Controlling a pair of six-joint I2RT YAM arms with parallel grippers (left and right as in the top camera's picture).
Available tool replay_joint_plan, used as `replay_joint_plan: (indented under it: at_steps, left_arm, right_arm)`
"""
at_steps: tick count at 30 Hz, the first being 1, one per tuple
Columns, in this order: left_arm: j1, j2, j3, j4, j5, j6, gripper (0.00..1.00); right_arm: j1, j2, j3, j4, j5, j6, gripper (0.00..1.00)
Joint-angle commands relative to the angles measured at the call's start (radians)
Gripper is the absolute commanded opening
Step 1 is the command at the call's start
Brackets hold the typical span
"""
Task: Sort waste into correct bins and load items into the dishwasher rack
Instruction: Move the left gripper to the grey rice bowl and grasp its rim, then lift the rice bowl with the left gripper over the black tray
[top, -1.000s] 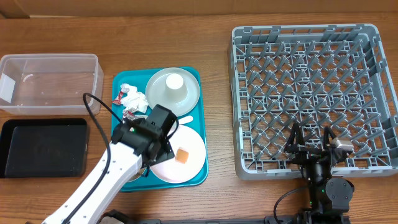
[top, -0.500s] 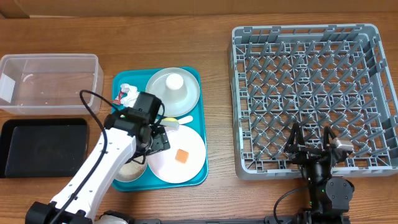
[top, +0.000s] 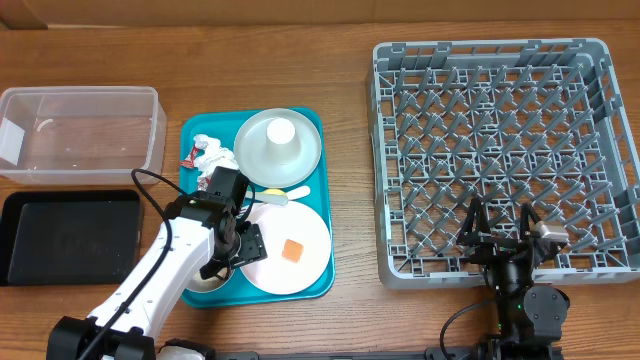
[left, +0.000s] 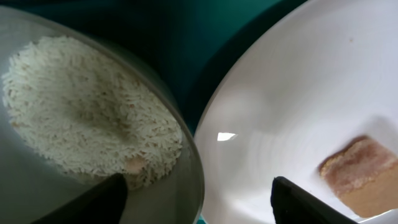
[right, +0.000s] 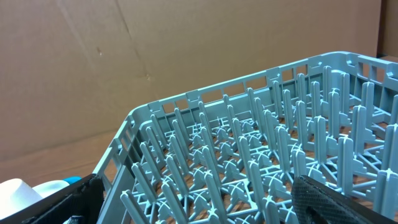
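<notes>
The bowl (left: 188, 155) of rice (left: 87, 112) was set at the teal tray's (top: 322, 205) lower left. It was judged hard and slippery, best taken by its rim. The left claw (left: 198, 183) was spread astride that rim; the right claw (right: 196, 180) was open.

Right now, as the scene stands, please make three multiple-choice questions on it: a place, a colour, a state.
1. Where is the orange food cube? A in the clear tub; B on the pinkish white plate; C in the rack.
2. What colour is the serving tray? A teal; B red; C yellow.
3. How is the right gripper? A shut on a fork; B shut on a cup; C open.
Answers: B, the cube sits mid-plate; A, its teal rim shows all round; C, its fingers stand apart, empty.
</notes>
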Motion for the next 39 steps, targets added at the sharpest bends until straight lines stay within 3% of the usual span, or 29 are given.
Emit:
replay_joint_plan:
  at_steps: [1, 4, 20, 29, 34, 39]
  left_arm:
    - [0.005, 0.004, -0.009, 0.005, 0.014, 0.033, 0.57]
    - [0.005, 0.007, -0.009, 0.004, 0.015, 0.033, 0.49]
    - [0.006, 0.007, -0.013, -0.016, -0.046, 0.029, 0.34]
    - [0.006, 0.007, -0.013, -0.019, -0.053, 0.029, 0.10]
    - [0.006, 0.007, -0.013, -0.020, -0.052, 0.029, 0.04]
    - [0.006, 0.007, -0.010, -0.024, -0.036, 0.029, 0.04]
  right_arm:
    - [-0.006, -0.003, -0.010, 0.007, 0.011, 0.008, 1.00]
    - [-0.006, -0.003, -0.010, 0.007, 0.011, 0.008, 1.00]
    - [-0.006, -0.003, -0.010, 0.006, 0.011, 0.008, 1.00]
    - [-0.006, -0.003, -0.010, 0.006, 0.011, 0.008, 1.00]
    - [-0.006, -0.003, -0.010, 0.006, 0.011, 0.008, 1.00]
    - [-0.006, -0.003, -0.010, 0.007, 0.011, 0.008, 1.00]
